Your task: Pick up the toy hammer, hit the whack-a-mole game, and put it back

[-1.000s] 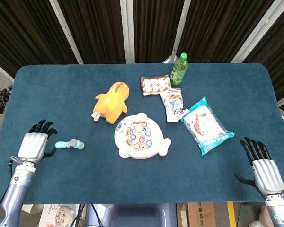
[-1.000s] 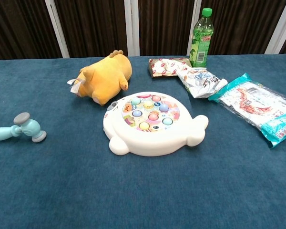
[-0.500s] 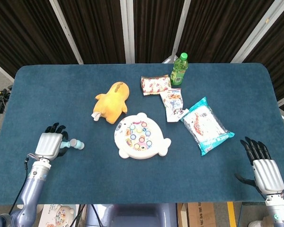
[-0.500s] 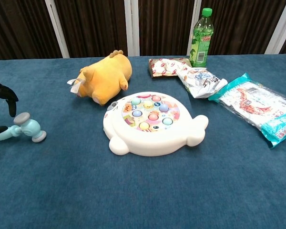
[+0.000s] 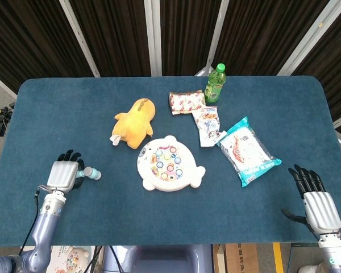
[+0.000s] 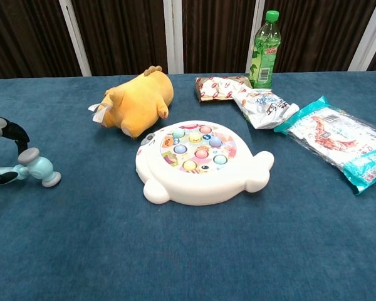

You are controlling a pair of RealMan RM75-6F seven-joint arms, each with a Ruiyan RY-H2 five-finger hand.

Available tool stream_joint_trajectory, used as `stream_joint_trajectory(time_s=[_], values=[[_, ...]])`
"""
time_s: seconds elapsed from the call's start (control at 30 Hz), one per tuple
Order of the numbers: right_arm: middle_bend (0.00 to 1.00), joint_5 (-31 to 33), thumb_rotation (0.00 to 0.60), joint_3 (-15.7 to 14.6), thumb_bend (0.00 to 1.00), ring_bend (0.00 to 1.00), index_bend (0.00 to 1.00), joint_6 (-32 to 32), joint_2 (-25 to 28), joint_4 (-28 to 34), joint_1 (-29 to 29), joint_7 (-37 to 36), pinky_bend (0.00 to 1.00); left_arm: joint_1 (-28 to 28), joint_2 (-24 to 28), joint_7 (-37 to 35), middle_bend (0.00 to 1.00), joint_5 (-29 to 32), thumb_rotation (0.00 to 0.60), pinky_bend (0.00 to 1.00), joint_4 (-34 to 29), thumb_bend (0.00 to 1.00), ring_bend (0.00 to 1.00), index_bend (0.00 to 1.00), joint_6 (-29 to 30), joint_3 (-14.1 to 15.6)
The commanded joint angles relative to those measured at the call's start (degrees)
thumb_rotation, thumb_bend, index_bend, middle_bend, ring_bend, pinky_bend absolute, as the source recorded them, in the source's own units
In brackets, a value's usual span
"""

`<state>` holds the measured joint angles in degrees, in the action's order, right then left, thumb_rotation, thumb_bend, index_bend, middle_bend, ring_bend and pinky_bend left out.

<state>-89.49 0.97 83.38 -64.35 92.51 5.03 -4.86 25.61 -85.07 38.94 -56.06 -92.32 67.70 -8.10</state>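
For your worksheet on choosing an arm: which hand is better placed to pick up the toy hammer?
The left hand: its fingers already straddle the toy hammer handle. The right hand hovers at the near right corner.

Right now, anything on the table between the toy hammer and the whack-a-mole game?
Nothing. Head view shows only bare blue cloth between the toy hammer and the whack-a-mole game; chest view agrees. The plush lies behind that line.

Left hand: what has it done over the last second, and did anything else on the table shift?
The left hand moved in from the table's left edge toward the toy hammer and now sits over its handle, fingers arched around it. A closed grip is not clear, and the hammer lies where it was. The right hand stayed open at its corner; the whack-a-mole game, plush toy, bottle and snack packs did not move.
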Motion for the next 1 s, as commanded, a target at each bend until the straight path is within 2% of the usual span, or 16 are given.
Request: stream_joint_trajectory(time_s=[0.03, 1.0], values=[[0.0, 0.04, 0.6, 0.02, 0.17, 0.0, 0.0, 0.01, 0.01, 0.02, -0.01, 0.01, 0.0, 0.21, -0.27, 0.09, 0.19, 0.39, 0.6, 0.19, 0.23, 0.37, 0.08, 0.48, 0.0, 0.06], [0.0, 0.23, 0.6, -0.02, 0.17, 0.0, 0.0, -0.34, 0.2, 0.41, 0.03, -0.35, 0.0, 1.84, -3.17, 0.45, 0.2, 3.14, 0.6, 0.2, 1.83, 0.42, 0.09, 0.49, 0.65, 0.93]])
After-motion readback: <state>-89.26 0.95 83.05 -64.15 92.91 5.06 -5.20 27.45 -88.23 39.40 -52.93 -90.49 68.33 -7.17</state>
